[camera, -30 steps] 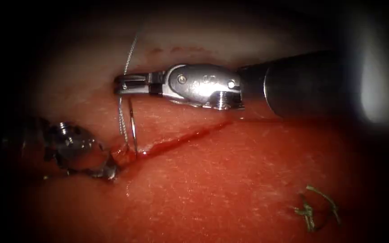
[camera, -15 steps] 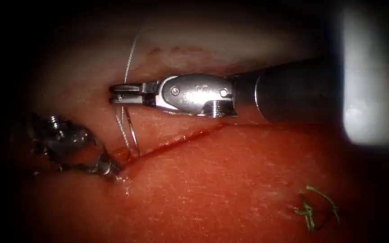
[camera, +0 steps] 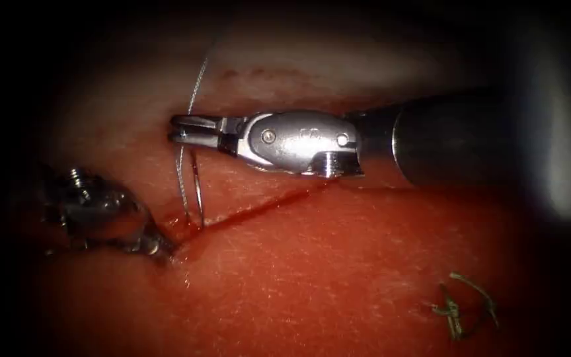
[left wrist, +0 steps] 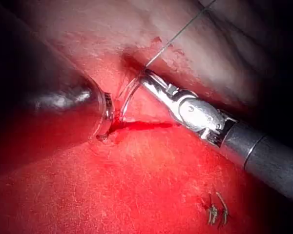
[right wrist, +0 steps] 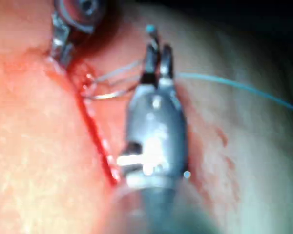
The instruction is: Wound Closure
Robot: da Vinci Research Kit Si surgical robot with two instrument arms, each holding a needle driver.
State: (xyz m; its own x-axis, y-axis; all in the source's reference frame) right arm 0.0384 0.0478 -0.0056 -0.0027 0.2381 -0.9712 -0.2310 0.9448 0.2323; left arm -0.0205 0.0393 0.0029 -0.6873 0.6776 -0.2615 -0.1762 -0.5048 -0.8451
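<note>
The right tool (camera: 178, 129) clamps the needle (camera: 197, 192) near its top end; below the jaws the needle curves into the cut (camera: 259, 208). The left tool (camera: 156, 248) seems closed on the tissue (camera: 338, 277), thread (camera: 196, 82) rising above

Layout around the cut's left end

The right tool (camera: 183, 129) is positioned above the cut (camera: 259, 208); the needle (camera: 197, 192) is hung below it, its lower end seated in the tissue (camera: 338, 277) beside the thread (camera: 181, 178). The left tool (camera: 156, 246) is placed just left; cut thread ends (camera: 460, 307) are found far right.
</note>
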